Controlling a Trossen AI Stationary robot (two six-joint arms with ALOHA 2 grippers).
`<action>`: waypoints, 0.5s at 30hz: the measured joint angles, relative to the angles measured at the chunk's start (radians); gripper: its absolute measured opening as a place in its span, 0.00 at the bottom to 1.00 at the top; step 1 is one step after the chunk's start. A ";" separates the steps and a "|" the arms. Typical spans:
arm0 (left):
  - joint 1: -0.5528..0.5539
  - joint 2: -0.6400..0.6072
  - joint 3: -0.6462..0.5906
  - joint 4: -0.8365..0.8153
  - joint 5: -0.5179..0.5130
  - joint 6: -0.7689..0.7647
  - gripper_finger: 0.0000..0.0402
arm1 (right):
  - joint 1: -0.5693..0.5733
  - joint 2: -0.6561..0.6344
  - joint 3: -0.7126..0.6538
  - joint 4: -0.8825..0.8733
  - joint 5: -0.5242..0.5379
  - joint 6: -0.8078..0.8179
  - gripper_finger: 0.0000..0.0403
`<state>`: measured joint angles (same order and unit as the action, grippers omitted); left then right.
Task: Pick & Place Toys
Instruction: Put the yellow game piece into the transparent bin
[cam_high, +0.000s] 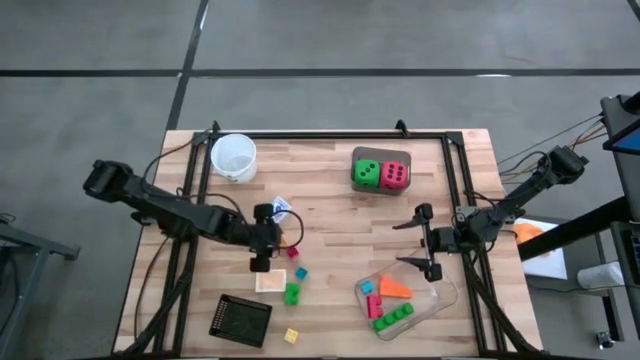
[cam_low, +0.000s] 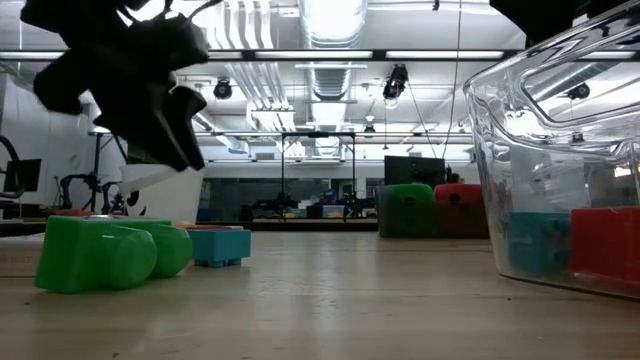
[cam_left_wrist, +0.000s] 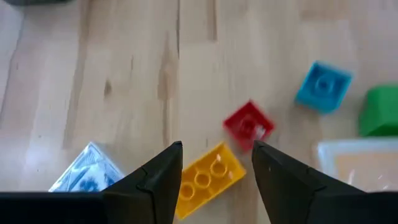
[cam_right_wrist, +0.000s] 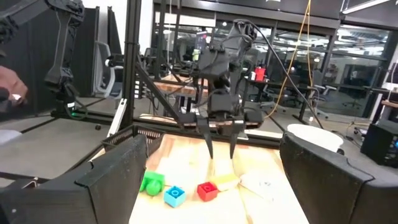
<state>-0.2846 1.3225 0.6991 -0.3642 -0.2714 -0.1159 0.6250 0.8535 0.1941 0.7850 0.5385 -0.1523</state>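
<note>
1. Wood planks, pale and jointed in strips, make up the surface (cam_high: 330, 200), which sits in a black metal frame over a grey floor crossed by dark lines.
2. My left hand (cam_left_wrist: 214, 171) hangs over the middle-left of the surface, its fingers partly spread on either side of a yellow brick (cam_left_wrist: 205, 179); I cannot tell whether they touch it, and it lies flat on the wood.
3. Just beside the yellow brick lies a red brick (cam_left_wrist: 248, 125), with a blue brick (cam_left_wrist: 322, 85) farther on and a green brick (cam_left_wrist: 380, 111) beyond that, all apart from each other.
4. A blue-and-white paper scrap (cam_left_wrist: 87, 167) lies on the other side of my left hand.
5. My right hand (cam_high: 426, 240) waits with fingers spread wide and empty, above the right part of the surface near the clear tray (cam_high: 443, 296).
6. Inside the tray lie an orange wedge (cam_high: 393, 287), a long green brick (cam_high: 394, 318) and red and blue pieces.
7. Two dice, green (cam_high: 366, 174) and pink-red (cam_high: 394, 176), sit touching at the far side; a white cup (cam_high: 233, 156) stands at the far left corner.
8. Near the front edge are a black square basket (cam_high: 240, 319) and a small yellow brick (cam_high: 291, 335).
9. Beyond the surface the low view shows a big workshop with ceiling strip lights, black frames and screens.
</note>
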 joint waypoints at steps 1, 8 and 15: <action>0.004 0.011 0.000 -0.008 0.002 0.025 0.48 | 0.000 0.002 0.002 0.000 0.000 0.000 0.88; 0.039 0.063 0.001 -0.066 0.002 0.212 0.48 | 0.000 0.002 0.004 -0.001 0.000 0.001 0.88; 0.080 0.099 0.001 -0.076 0.059 0.288 0.48 | 0.000 0.007 0.004 -0.002 0.000 0.000 0.88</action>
<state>-0.2048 1.4219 0.7002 -0.4404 -0.2120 0.1725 0.6250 0.8604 0.1978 0.7828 0.5381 -0.1520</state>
